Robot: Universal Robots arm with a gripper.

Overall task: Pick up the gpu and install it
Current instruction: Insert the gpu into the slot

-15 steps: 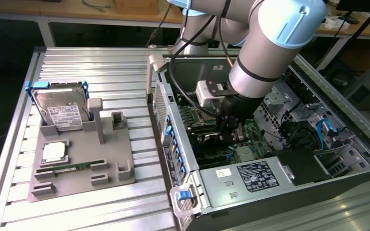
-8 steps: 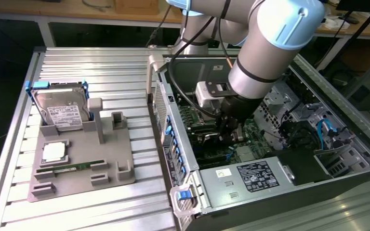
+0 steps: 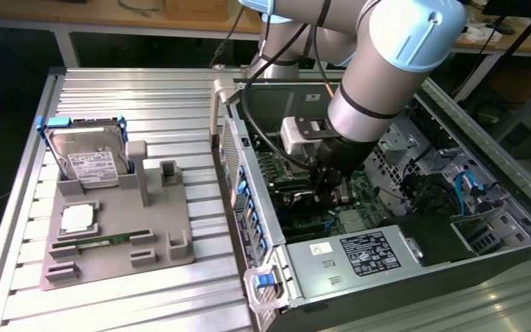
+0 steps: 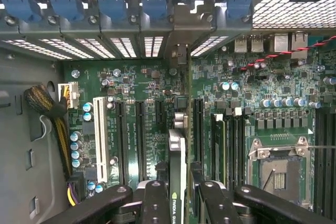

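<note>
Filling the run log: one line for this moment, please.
gripper: shut on gpu | gpu: on edge over motherboard slots inside case | seating: cannot tell

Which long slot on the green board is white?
The white slot is the one closest to the yellow-and-black wire bundle. The other long slots beside it are all black.
</note>
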